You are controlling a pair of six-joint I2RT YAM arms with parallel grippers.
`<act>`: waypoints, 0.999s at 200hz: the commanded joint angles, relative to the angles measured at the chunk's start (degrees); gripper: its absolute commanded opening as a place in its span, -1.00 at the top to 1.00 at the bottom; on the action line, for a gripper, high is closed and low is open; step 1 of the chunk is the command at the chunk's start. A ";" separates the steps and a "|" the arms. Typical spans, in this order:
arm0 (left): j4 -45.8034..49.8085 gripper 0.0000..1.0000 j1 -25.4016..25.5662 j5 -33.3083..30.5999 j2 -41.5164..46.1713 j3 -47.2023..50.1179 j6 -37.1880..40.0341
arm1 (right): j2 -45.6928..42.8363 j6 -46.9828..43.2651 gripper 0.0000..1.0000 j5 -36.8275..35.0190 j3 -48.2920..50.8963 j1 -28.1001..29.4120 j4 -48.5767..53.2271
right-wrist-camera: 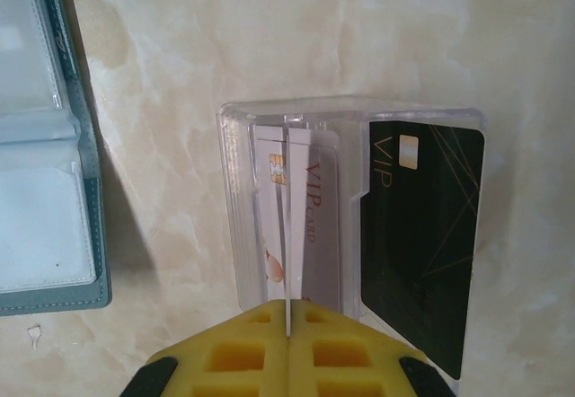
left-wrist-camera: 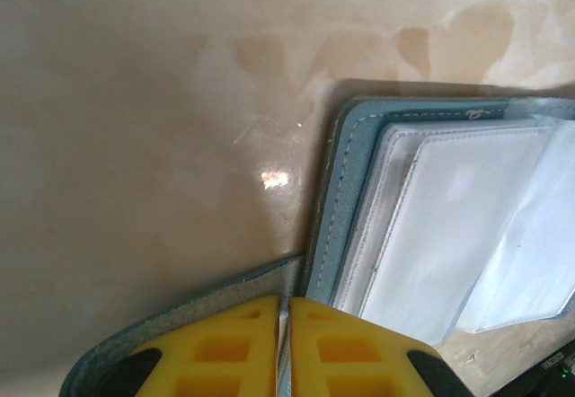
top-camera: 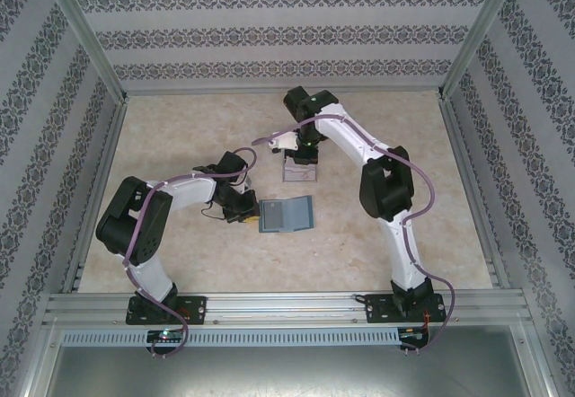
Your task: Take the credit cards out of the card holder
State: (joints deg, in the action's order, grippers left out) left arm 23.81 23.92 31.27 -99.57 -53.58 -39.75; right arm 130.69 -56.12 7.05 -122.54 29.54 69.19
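Note:
The teal card holder [top-camera: 286, 215] lies open on the table, its clear inner pockets [left-wrist-camera: 449, 226] facing up. My left gripper [left-wrist-camera: 283, 325] is slightly open around the holder's teal edge flap, at its left side [top-camera: 243, 214]. My right gripper [right-wrist-camera: 287, 312] is shut on a thin pale credit card [right-wrist-camera: 287, 235], seen edge-on, over a clear plastic tray [right-wrist-camera: 350, 110]. A pale VIP card [right-wrist-camera: 322, 226] and a black VIP card [right-wrist-camera: 422, 244] lie in that tray. In the top view the right gripper [top-camera: 301, 153] hovers at the tray [top-camera: 299, 174], behind the holder.
The table top [top-camera: 180, 136] is pale marbled stone, walled by patterned panels on three sides with metal rails [top-camera: 287, 305] along the near edge. In the right wrist view the card holder [right-wrist-camera: 45, 190] lies left of the tray, with bare table between them.

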 commanded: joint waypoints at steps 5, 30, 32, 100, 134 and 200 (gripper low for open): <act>0.62 0.78 0.40 -0.59 1.88 0.57 -0.55 | 1.91 -1.78 0.97 -1.27 -2.61 0.78 3.11; 0.71 0.78 0.41 -0.81 2.07 0.58 -0.50 | 2.60 -2.07 0.93 -1.17 -2.88 1.02 3.74; 0.71 0.78 0.40 -0.76 2.02 0.61 -0.57 | 2.63 -2.11 0.93 -1.16 -2.92 1.04 3.76; 0.36 0.78 0.38 -0.91 2.27 1.31 -0.60 | 4.66 -2.27 0.79 -2.83 -4.28 1.30 5.25; 0.80 0.78 0.40 -0.97 2.27 0.85 -0.53 | 3.00 -0.82 0.60 -6.13 -4.36 1.11 2.99; 1.72 0.79 0.40 -1.47 2.49 -0.54 -0.29 | -2.55 2.41 0.57 -5.27 -0.29 0.87 -2.52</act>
State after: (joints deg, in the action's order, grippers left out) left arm 23.83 23.94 31.03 -98.94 -52.86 -39.75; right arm 132.75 -56.49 1.28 -124.46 30.26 68.66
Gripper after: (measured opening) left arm 0.108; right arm 0.216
